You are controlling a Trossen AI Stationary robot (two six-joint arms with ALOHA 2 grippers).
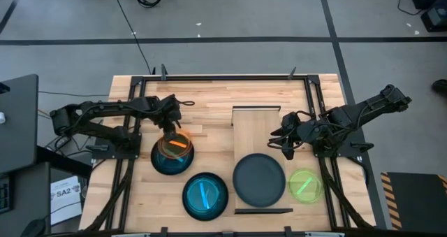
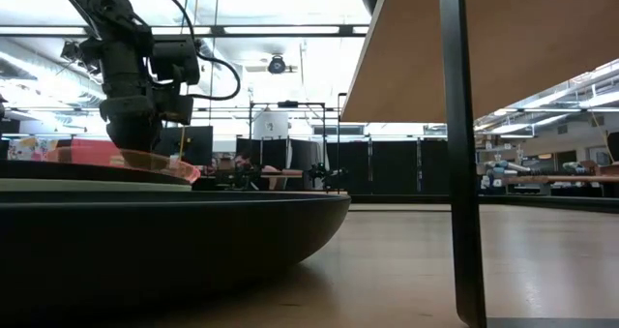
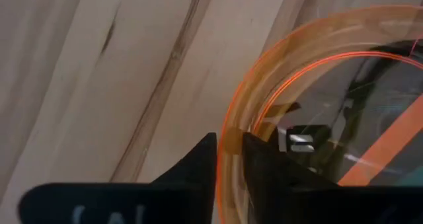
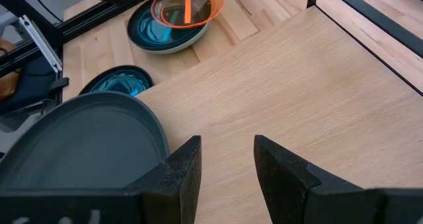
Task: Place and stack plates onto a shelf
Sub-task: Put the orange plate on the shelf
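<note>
Left gripper (image 3: 228,151) is closing on the orange plate's (image 1: 174,145) rim above a teal plate (image 1: 172,160); the shelf (image 1: 262,128) lies toward the right gripper (image 4: 225,158), open above it.

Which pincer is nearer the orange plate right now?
Left. The left pincer is closing on the orange plate's rim, above the teal plate. The right pincer hangs open over the shelf, well away.

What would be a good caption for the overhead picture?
Left claw closes on the orange plate above a teal plate; right claw waits over the shelf.
</note>
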